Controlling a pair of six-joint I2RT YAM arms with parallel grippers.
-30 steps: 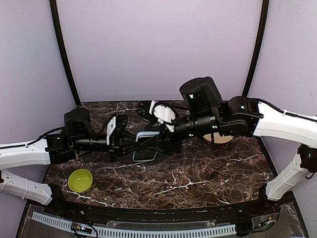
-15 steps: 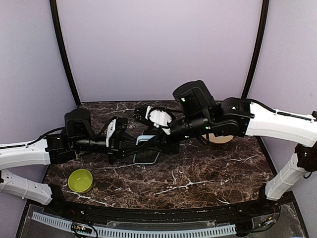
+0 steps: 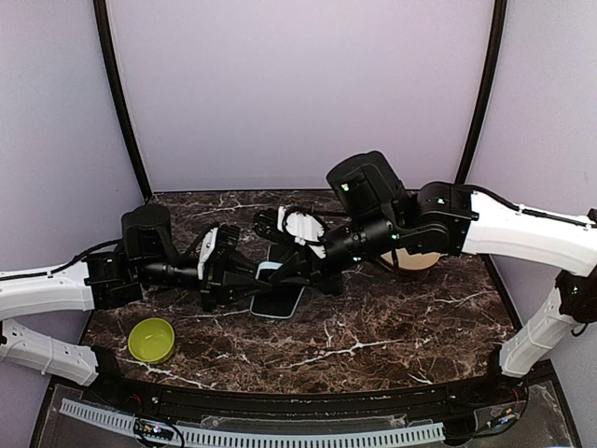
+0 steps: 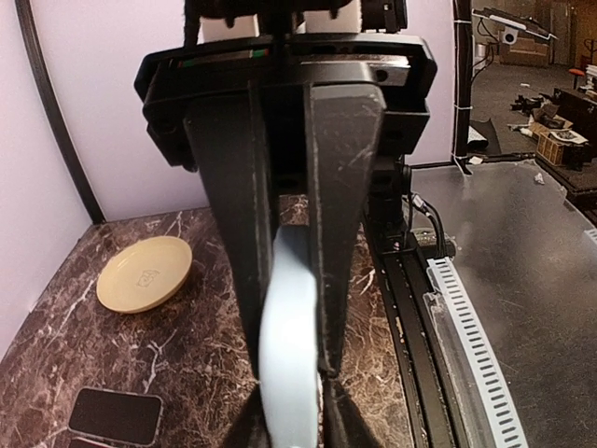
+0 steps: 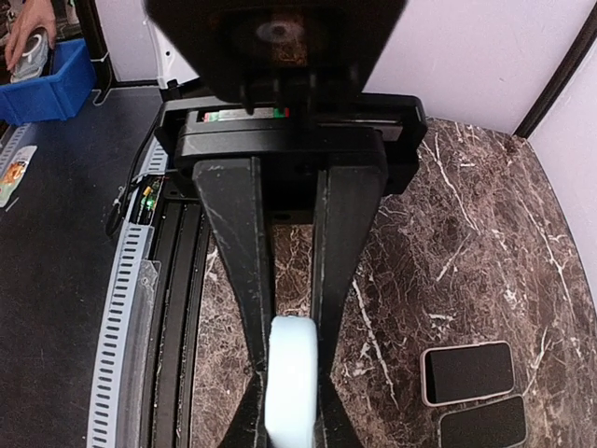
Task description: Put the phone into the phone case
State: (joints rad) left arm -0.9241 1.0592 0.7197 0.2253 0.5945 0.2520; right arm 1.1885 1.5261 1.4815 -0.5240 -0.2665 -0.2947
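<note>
Top external view, from the left: a glossy green bowl sits on the dark marbled worktop, well apart from the job.

Next, your left end effector is pressed onto one long side of the phone case, a thin, pale blue shell with rounded edges. The left wrist view shows it edge-on between the flat black fingers. Your right end effector pinches the opposite long side. The case therefore hangs above the worktop with its long axis running roughly 12 to 6 o'clock between the two.

What I take for the phone is the glossy dark slab within the pale blue case, held up between the two end effectors. In the right wrist view a separate dark slab sits on the worktop at 4 o'clock from the fingertips. Another dark slab lies just beside it, and the left wrist view shows these two at 8 o'clock. Both arms look about equally near.

A matte tan plate rests at the far right.
</note>
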